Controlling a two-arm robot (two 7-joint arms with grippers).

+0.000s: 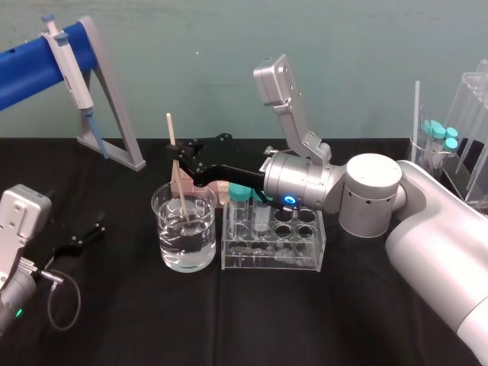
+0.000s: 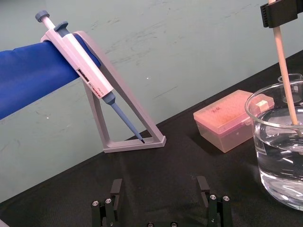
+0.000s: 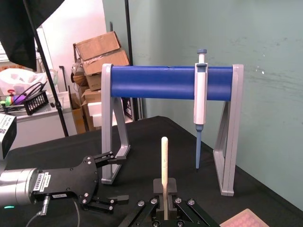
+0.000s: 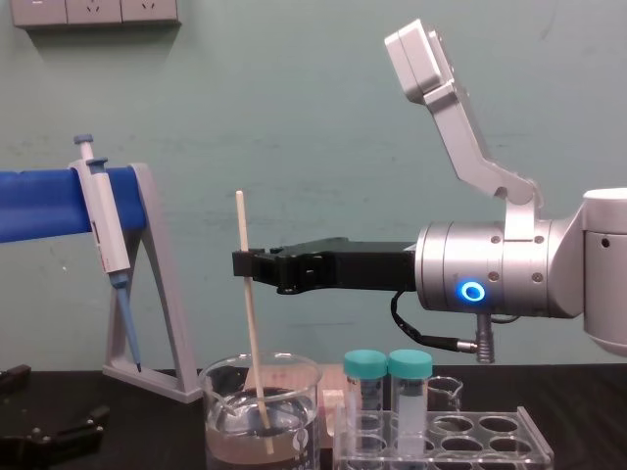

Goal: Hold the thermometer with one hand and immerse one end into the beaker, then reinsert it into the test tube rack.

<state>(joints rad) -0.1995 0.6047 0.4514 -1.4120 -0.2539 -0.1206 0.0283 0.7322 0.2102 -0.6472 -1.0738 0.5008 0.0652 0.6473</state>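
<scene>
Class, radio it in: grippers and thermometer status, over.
Right gripper shut on thermometer, tip submerged in beaker. Left gripper open, parked. Test tube rack beside beaker.

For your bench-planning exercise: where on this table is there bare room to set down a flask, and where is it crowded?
Free: the black cloth in front of the beaker and test tube rack, and the strip between the left gripper and the beaker. Crowded: over the beaker, where the right gripper holds the thermometer, and the far-right tube holders.
</scene>
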